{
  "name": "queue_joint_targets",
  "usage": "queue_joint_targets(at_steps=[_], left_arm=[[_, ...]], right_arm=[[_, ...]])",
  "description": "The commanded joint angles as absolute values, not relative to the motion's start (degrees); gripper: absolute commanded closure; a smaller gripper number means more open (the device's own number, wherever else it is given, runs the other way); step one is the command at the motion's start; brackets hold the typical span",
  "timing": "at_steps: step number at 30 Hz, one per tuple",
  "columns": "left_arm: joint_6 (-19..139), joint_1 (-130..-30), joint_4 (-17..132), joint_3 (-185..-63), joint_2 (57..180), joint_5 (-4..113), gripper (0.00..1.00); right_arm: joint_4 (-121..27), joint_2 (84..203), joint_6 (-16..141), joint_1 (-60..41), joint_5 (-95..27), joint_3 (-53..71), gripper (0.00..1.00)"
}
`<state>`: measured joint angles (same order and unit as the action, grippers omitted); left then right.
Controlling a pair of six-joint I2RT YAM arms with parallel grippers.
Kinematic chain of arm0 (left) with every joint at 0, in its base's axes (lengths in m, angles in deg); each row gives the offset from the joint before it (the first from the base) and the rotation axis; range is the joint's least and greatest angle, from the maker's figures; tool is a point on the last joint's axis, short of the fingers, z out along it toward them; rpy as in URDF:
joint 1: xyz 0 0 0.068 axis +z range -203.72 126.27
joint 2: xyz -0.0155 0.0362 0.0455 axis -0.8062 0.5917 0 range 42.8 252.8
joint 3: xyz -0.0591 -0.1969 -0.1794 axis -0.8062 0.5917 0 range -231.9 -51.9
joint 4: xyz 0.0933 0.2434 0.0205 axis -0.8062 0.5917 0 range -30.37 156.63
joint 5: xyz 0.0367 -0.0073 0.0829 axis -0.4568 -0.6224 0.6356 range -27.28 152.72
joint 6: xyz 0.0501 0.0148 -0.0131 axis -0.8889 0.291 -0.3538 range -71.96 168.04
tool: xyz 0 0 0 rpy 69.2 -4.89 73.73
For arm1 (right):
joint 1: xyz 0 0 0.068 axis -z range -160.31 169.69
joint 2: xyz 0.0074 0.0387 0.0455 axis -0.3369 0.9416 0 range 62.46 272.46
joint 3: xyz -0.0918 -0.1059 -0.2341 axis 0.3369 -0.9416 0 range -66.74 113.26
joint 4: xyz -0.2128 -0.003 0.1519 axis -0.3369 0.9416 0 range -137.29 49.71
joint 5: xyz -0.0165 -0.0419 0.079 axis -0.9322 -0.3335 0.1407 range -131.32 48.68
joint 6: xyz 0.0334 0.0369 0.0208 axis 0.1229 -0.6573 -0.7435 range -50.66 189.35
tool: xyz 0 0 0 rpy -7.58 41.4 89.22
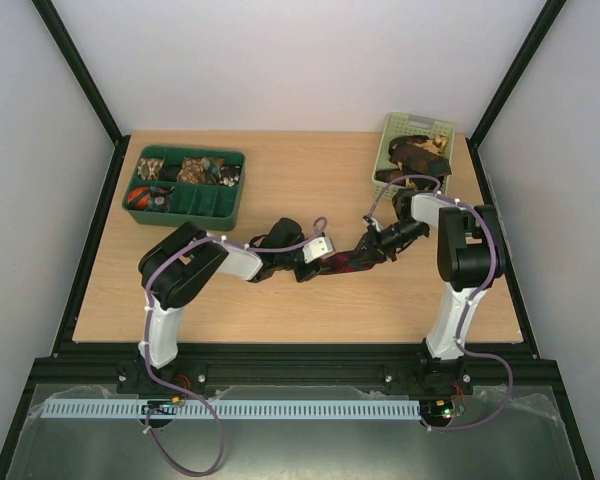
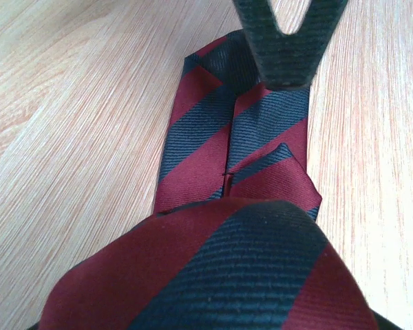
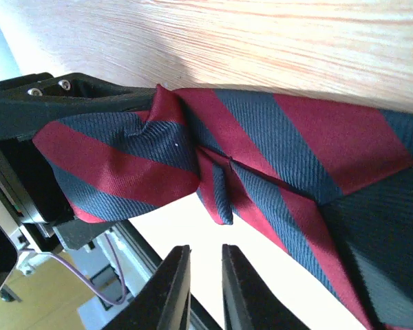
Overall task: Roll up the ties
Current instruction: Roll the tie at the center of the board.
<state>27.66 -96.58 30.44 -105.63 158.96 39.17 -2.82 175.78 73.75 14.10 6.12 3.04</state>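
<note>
A striped tie (image 1: 342, 264), dark red with navy diagonal bands, lay near the middle of the desk (image 1: 300, 170), stretched between the two arms. One end was bunched into a thick fold at the left fingers (image 3: 89, 103), which stood partly closed and clamped on that fold; in the left wrist view the cloth draped right over them and hid them. The rest of the tie ran flat along the wood toward the right arm, its back seam facing up.

The right fingers (image 3: 175, 289) stood nearly together with only a thin gap between them, and nothing sat in that gap. From the left wrist camera their tips seemed to rest on the far end of the tie, though from their own camera I could not tell whether they touched it.

At the far left of the desk sat a dark green tray (image 1: 220, 215) with rolled ties (image 1: 195, 170) in some of its compartments. At the far right a pale green basket (image 1: 420, 122) held loose ties (image 1: 415, 155) in a dark heap.

The desk was pale wood with a fine straight grain. Plain white walls (image 1: 300, 60) closed it in, with black frame posts (image 1: 79, 70) at the corners. A white slotted strip (image 1: 230, 409) ran along the near edge, and purple cables (image 1: 415, 178) looped over the arms.
</note>
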Motion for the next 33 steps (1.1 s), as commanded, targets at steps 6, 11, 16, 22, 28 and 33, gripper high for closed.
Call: queue_joint_targets(at_steps=[6, 11, 16, 22, 28, 33], left_arm=[[28.78, -95.74, 43.43, -104.81, 164.32, 42.13, 0.55], [29.34, -95.74, 43.68, -104.8, 164.31, 42.05, 0.55], [30.52, -95.19, 44.06, -105.75, 164.19, 41.42, 0.55], [29.75, -94.28, 41.48, -105.48, 161.97, 37.75, 0.53], [25.84, -93.19, 39.65, -108.5, 158.1, 31.84, 0.5], [25.16, -92.66, 38.99, -110.22, 157.64, 26.49, 0.49]], right_arm=[[-7.01, 174.86, 70.81, 9.69, 6.63, 1.59, 0.92], [-9.09, 178.52, 71.42, 8.66, 1.9, 1.77, 0.97], [-10.17, 181.38, 72.4, 8.68, -5.61, 1.56, 0.99], [-10.84, 183.54, 70.73, 8.64, -10.85, 1.88, 0.99], [-11.18, 183.98, 69.78, 8.66, -12.4, 0.76, 0.99], [-11.16, 184.59, 69.29, 8.66, -12.64, 0.83, 0.98]])
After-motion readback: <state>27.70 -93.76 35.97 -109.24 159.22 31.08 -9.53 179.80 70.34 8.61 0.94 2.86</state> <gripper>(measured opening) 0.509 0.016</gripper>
